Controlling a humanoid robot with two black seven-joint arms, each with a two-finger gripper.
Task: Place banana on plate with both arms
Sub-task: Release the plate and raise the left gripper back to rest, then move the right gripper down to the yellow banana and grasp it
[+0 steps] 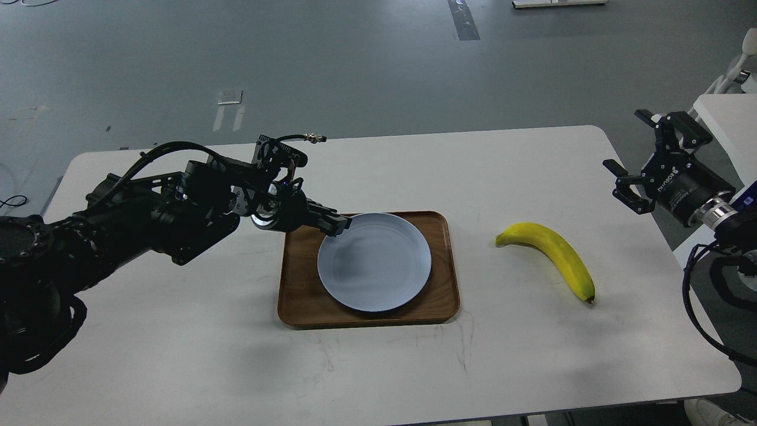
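lab | bare grey floor (355, 59) with tape marks | white table (502, 177)

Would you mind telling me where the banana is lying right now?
In the head view, the banana lies on the white table, right of the wooden tray holding the plate, below the open right tool.

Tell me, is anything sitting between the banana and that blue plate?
Only the wooden tray's right rim and bare white table; nothing else lies between the banana and the plate in the head view.
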